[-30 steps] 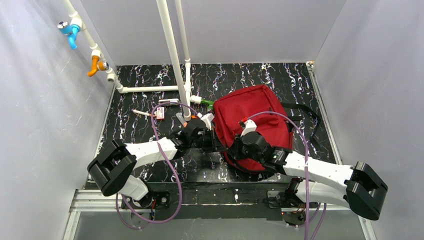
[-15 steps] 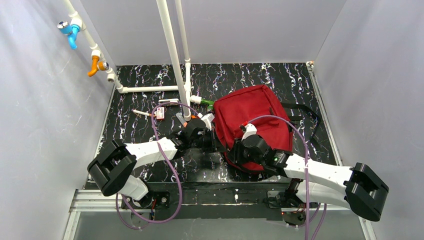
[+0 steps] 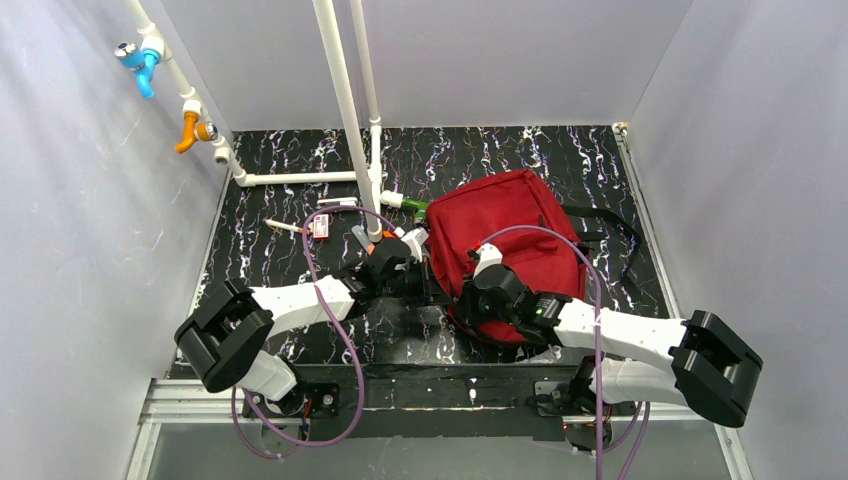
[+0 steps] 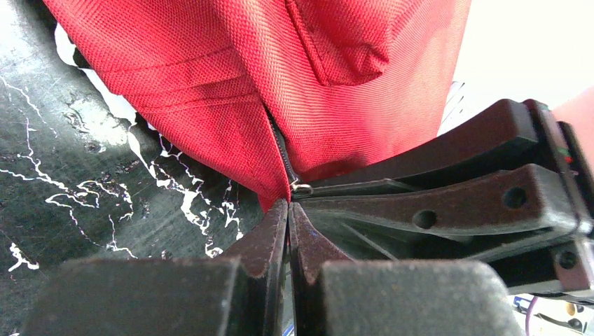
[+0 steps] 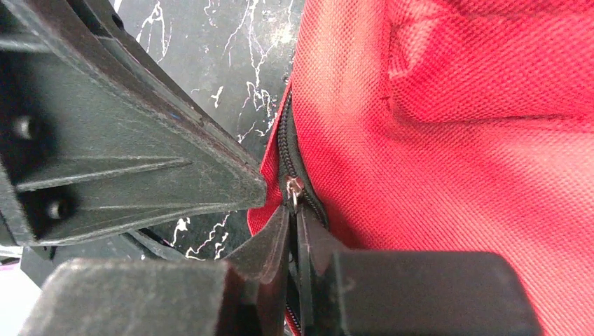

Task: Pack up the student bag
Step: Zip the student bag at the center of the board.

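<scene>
The dark-red student bag (image 3: pixel 505 235) lies right of the table's middle, with its zipper shut along its near-left edge. My left gripper (image 3: pixel 428 282) is shut on the red fabric corner (image 4: pixel 270 189) at the end of the zipper (image 4: pixel 283 150). My right gripper (image 3: pixel 463 296) is right beside it, shut on the small metal zipper pull (image 5: pixel 293 189) of the black zipper (image 5: pixel 286 143). The two grippers almost touch. The left gripper's finger (image 5: pixel 140 168) fills the left of the right wrist view. The bag's inside is hidden.
White pipes (image 3: pixel 345 110) rise at the back left of the table. Small items lie left of the bag: a pen (image 3: pixel 283 227), a small red piece (image 3: pixel 320 227) and a green object (image 3: pixel 414 208). The bag's black strap (image 3: pixel 612 218) trails to the right.
My right gripper has slid left along the bag's near edge, closing in on the left gripper. The left arm and the bag have hardly moved.
</scene>
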`<action>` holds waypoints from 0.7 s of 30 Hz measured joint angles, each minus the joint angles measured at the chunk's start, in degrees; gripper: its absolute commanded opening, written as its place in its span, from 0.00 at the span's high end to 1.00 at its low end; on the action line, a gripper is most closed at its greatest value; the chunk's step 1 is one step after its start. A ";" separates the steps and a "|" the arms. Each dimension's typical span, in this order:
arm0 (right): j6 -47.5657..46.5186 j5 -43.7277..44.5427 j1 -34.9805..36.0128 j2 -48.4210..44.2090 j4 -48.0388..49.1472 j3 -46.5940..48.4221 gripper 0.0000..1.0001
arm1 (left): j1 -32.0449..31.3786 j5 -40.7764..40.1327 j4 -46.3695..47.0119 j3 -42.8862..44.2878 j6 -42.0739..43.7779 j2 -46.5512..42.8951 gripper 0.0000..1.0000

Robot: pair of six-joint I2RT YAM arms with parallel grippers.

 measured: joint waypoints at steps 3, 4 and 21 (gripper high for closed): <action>-1.33 0.66 0.00 -1.25 -3.17 1.22 0.89 | 0.00 -0.26 0.44 -0.39 0.00 -0.02 1.00; -1.62 0.83 0.00 -2.27 -4.07 1.22 0.92 | 0.02 -0.39 0.57 -0.61 0.04 -0.04 1.00; -2.71 -0.22 -0.04 -9.38 -8.92 0.83 0.99 | 3.52 4.72 -2.10 1.25 2.34 0.22 0.85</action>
